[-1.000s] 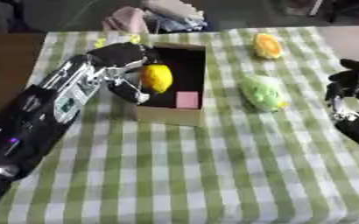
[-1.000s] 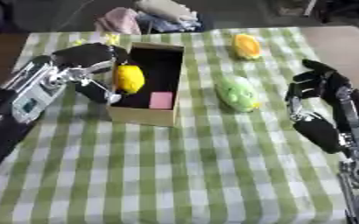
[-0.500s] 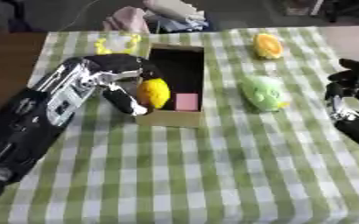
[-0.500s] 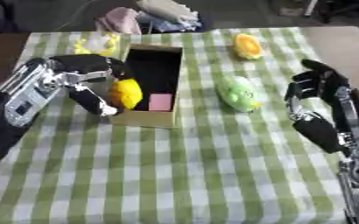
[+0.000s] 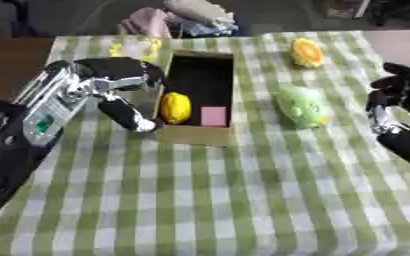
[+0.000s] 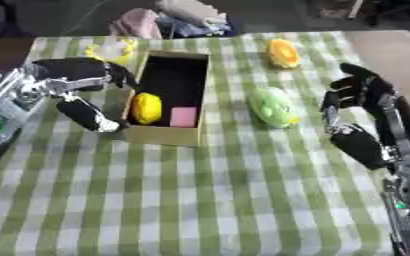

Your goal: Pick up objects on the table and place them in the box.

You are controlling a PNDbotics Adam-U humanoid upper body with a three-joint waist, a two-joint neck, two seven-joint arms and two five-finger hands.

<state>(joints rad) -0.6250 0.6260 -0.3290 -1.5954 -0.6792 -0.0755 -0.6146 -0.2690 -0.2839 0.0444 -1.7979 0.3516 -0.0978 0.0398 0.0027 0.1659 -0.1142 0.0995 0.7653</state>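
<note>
The yellow lemon (image 5: pixel 175 107) lies inside the box (image 5: pixel 195 135), beside a pink block (image 5: pixel 213 116). The left hand (image 5: pixel 112 85) is open beside the box, holding nothing. The right hand (image 6: pixel 359 91) rests open. A green toy (image 5: pixel 300 105) looks blurry.

Green-and-white checked tablecloth (image 5: pixel 243 200), heap of pink and pale cloth (image 5: pixel 178 17) beyond the far edge

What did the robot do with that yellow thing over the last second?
The left hand lowered the yellow fruit into the box, let go, and now sits open just outside the box's left wall. The right hand, green toy and orange fruit stayed put.
</note>
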